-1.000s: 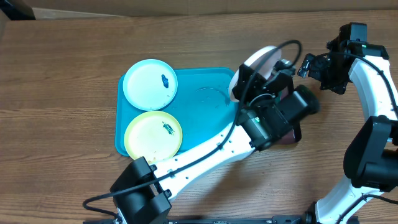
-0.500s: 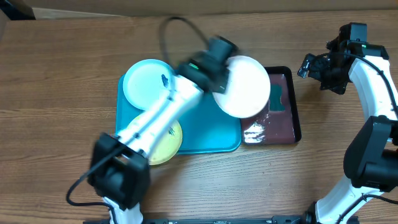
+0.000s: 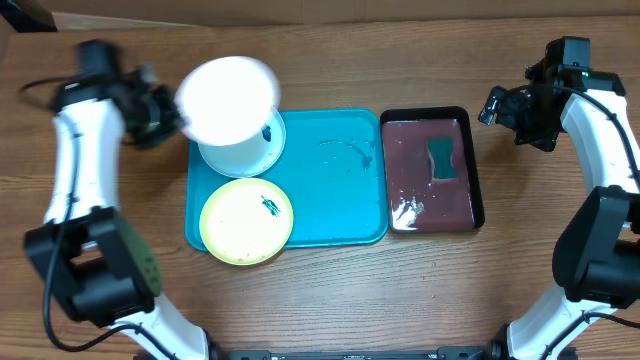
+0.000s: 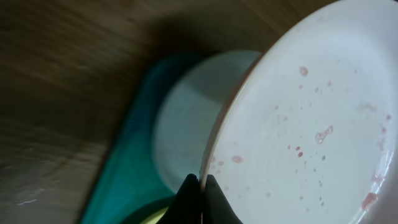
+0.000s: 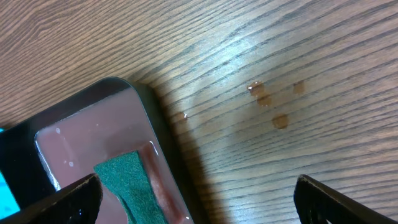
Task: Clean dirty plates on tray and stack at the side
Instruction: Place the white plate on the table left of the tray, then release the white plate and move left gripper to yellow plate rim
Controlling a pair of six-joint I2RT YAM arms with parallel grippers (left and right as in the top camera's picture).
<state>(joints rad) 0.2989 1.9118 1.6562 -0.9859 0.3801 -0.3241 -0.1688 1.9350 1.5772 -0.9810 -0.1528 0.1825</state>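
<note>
**One plate in the air, two on the tray**

Up at the far left corner, the left claw [image 4: 199, 198] is pinched tight on the rim of the white plate [image 3: 228, 96] and has it lifted off the surface. From overhead the white plate hangs over the back left corner of the turquoise tray [image 3: 335, 195], covering part of the pale blue plate [image 3: 252, 152] beneath it and jutting out past the tray's rim. The left wrist camera shows it tilted, its face speckled with small pinkish drops, with the blue plate just behind the edge.

That blue plate sits flat in the tray's back left corner, a dark smudge showing near its right side. The yellow-green plate [image 3: 246, 221] lies in the front left corner, just beside the blue one and carrying its own dark mark. The right half of the tray is bare.

Over on the right, the black tray [image 3: 476, 170] sits just beside the turquoise one, with a green sponge [image 3: 441, 160] lying in reddish-brown liquid. The right claw [image 5: 196, 190] is spread wide and holds nothing, hovering above the wooden table [image 3: 330, 60] near the black tray's far right corner. A few small drops [image 5: 266, 101] sit on the wood below it.
</note>
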